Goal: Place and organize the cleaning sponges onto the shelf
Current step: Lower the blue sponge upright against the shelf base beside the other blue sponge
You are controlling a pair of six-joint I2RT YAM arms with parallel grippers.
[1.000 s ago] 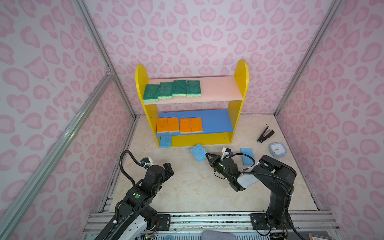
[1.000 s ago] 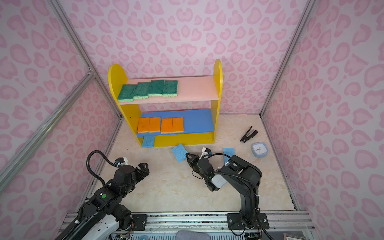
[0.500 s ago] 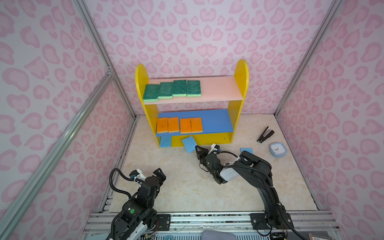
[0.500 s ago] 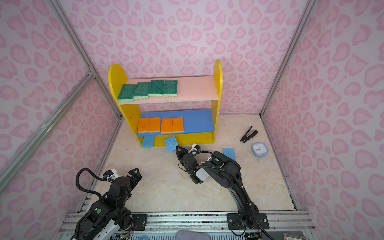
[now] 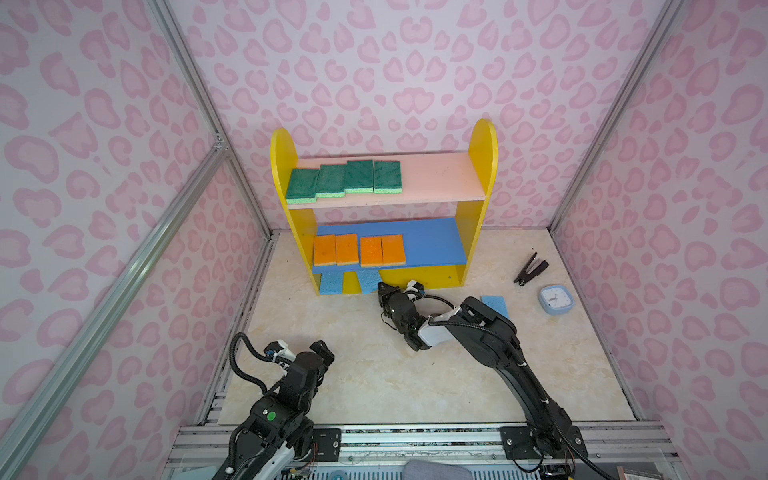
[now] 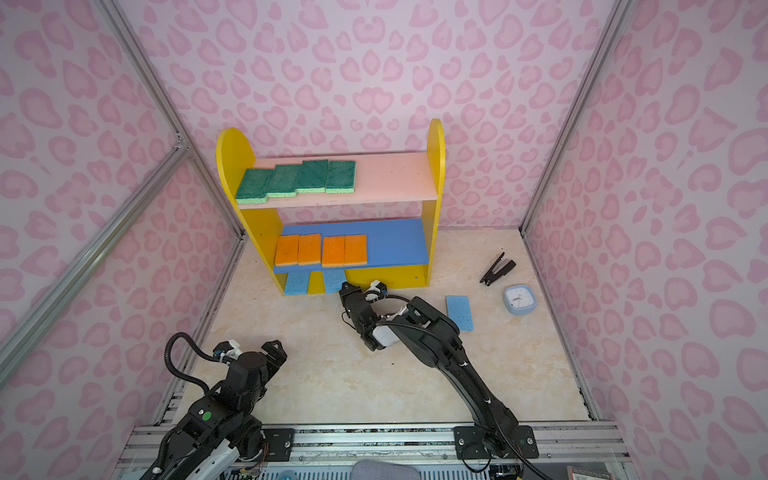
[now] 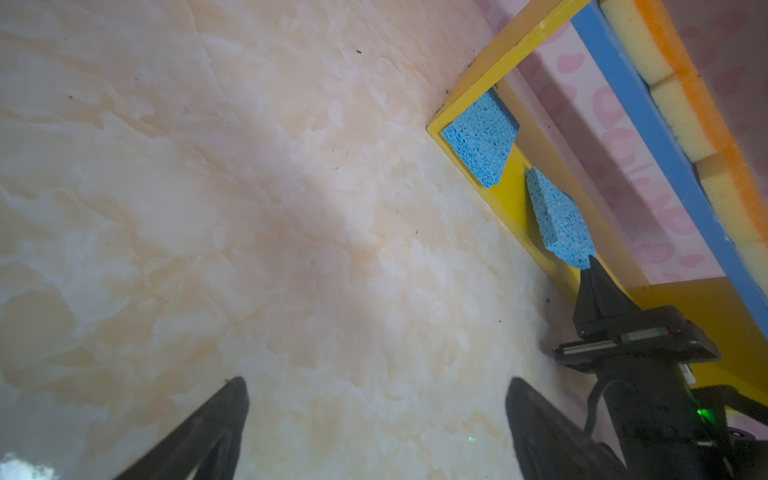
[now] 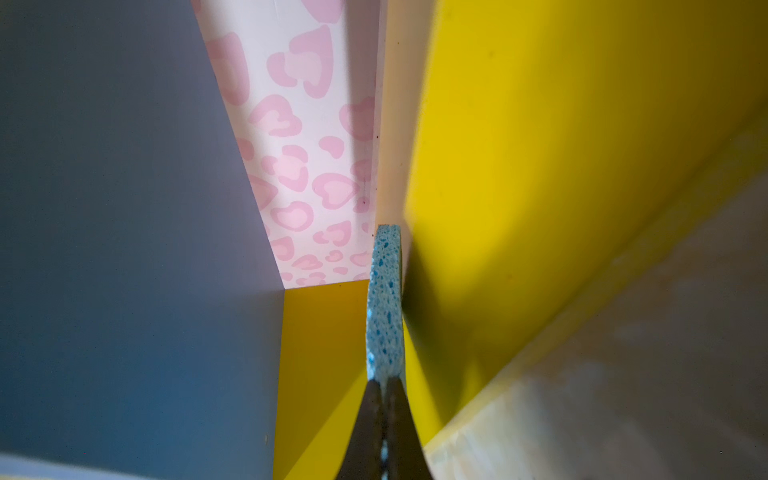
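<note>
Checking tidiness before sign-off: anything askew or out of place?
The green sponges on the pink board are staggered, not lined up. One blue sponge lies on the floor; a second blue sponge sits skewed at the shelf bottom, pinched by the right claw.

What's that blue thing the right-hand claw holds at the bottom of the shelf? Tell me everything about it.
It is a light-blue sponge, a flat rectangular pad, plainly porous, one colour throughout. The right gripper, shut, pinches its near end. It reaches, tilted, into the lowest level of the shelf, under the blue board, apart from another blue sponge in that level's corner. Whether it touches the yellow bottom is unclear.
</note>
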